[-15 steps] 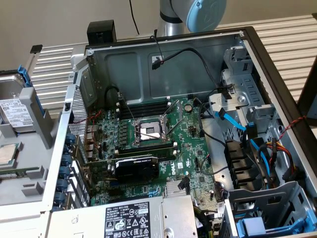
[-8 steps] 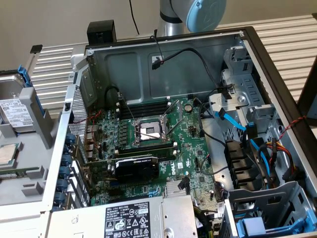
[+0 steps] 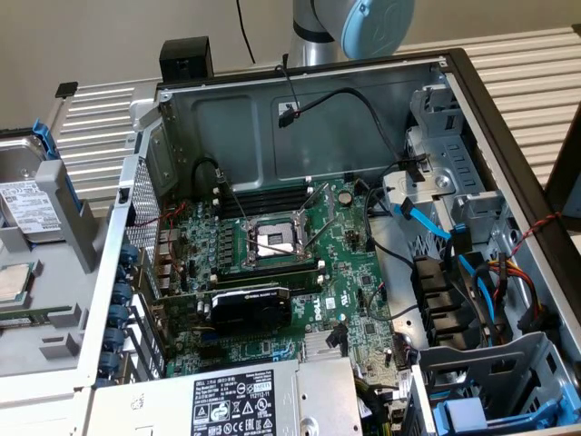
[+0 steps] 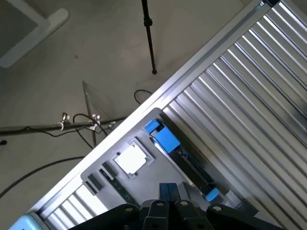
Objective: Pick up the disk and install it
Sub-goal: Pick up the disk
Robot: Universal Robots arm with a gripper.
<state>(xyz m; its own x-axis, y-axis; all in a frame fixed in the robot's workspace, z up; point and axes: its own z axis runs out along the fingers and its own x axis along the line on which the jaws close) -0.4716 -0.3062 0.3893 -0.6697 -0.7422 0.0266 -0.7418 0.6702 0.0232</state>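
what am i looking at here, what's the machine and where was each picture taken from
The machine is a single robot arm. Its grey and blue joint stands behind an open computer case.

The exterior view comes from a camera off the arm, looking into that case. You can see the green motherboard inside.

The wrist view comes from a camera on the arm's wrist, looking down past the gripper. Its dark fingers are shut together and hold nothing.

Beneath the gripper is a grey tray. It carries the disk, which is a hard drive in a blue carrier, and a small square processor chip. The same tray sits at the exterior view's left, beside the case.
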